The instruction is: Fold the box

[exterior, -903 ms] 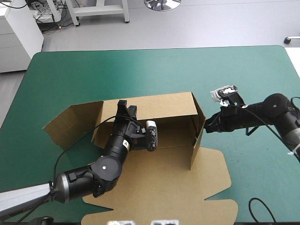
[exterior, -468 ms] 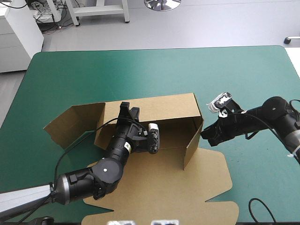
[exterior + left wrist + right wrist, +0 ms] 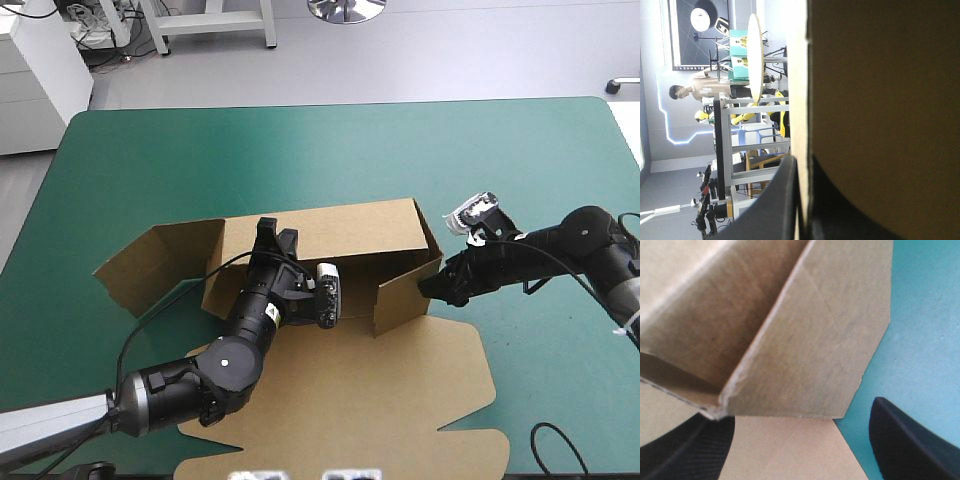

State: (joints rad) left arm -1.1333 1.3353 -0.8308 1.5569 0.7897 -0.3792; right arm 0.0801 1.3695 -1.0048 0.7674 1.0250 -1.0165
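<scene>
While the brown box [image 3: 380,390] is lying at the middle of the bench [image 3: 300,150], long axis running left to right, its right end flap [image 3: 405,295] is standing just left of the right tool [image 3: 432,287], touching it as far as I can judge. That arm is the nearer one, so any inward swing is likely falling to it. Its black fingers [image 3: 910,440] are standing spread, the flap's edge ahead between them (nothing pinched). Left tool [image 3: 270,232] is pinching the raised far wall [image 3: 350,235] toward its left end, pressed together on the sheet. Board is showing matte and fibrous, ragged at one cut corner, creases running straight. Near lid panel [image 3: 330,440] is lying flat, corners notched.
</scene>
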